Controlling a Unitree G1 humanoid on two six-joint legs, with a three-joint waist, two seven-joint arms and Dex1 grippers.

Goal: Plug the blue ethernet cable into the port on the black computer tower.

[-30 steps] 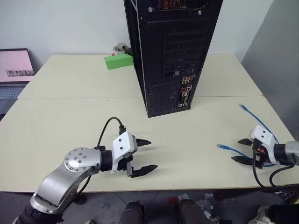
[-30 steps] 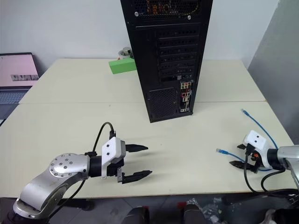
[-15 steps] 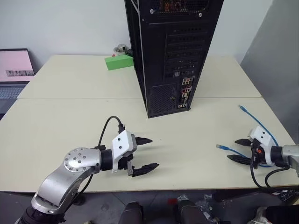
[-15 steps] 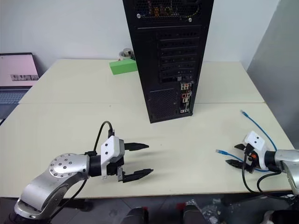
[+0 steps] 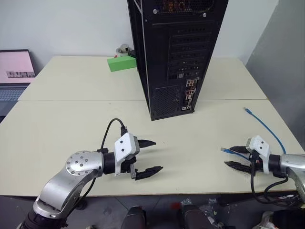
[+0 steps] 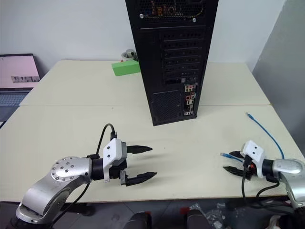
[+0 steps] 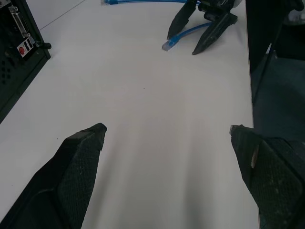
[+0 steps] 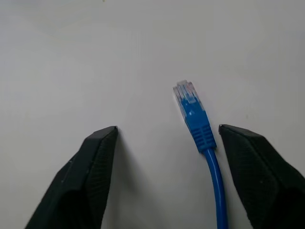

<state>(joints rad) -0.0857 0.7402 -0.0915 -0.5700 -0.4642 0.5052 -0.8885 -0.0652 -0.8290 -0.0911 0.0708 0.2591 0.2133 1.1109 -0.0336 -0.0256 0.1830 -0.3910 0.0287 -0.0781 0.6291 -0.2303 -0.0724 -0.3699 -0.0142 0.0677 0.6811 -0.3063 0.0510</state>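
So the right tool [image 5: 234, 158] sits at the lower right of the head view with its fingers spread around the near plug of the blue ethernet cable [image 8: 196, 120], nothing pinched yet. The plug lies flat on the worktop [image 5: 71, 119], closer to one finger than the other. I reckon that's the risk: close off-centre and the plug skids or twists, then it won't line up with the port [image 5: 189, 90] low on the back of the black computer tower [image 5: 176, 52], upper centre. The rest of the cable trails toward the right edge and could drag. The left tool [image 5: 147, 157] hangs spread and empty, lower centre-left.
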